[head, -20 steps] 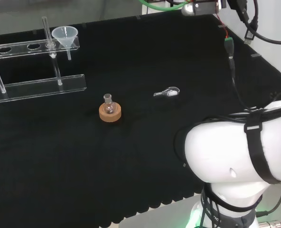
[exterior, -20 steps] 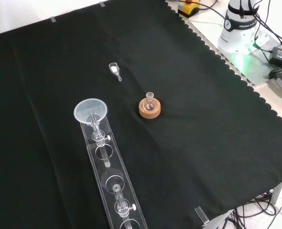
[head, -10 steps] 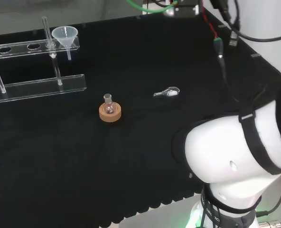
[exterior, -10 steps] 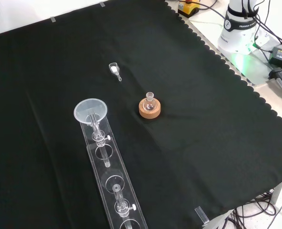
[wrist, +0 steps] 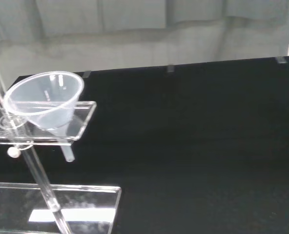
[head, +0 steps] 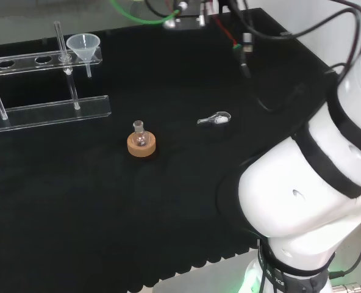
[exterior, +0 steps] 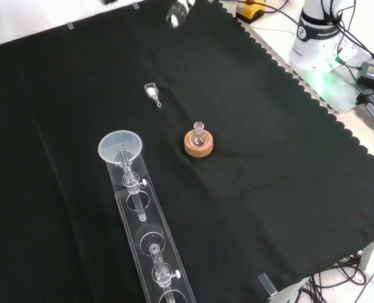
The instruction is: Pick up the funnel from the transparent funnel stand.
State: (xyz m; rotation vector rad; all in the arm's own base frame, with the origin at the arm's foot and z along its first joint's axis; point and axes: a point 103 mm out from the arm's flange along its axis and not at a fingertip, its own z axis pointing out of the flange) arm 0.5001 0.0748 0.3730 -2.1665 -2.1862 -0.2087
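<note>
The clear funnel (head: 83, 45) sits in the end hole of the transparent funnel stand (head: 43, 60) at the far left of the head view. In the front view the funnel (exterior: 119, 146) tops the stand (exterior: 148, 243), which runs toward the lower edge. The wrist view has the funnel (wrist: 43, 100) close up, its stem hanging through the stand's shelf (wrist: 83, 121). A small blurred part of the hand (exterior: 176, 13) shows at the top edge of the front view, well apart from the funnel. Its state is not visible.
A small flask on a cork ring (head: 141, 142) stands mid-cloth, also seen as the flask (exterior: 198, 140) in the front view. A small clear scoop (head: 215, 118) lies to its right in the head view. The arm's white links (head: 314, 183) rise at the right.
The arm has swung left in the head view, its wrist end sliding along the top edge. Part of the hand has entered the front view's top. The ware has not moved.
</note>
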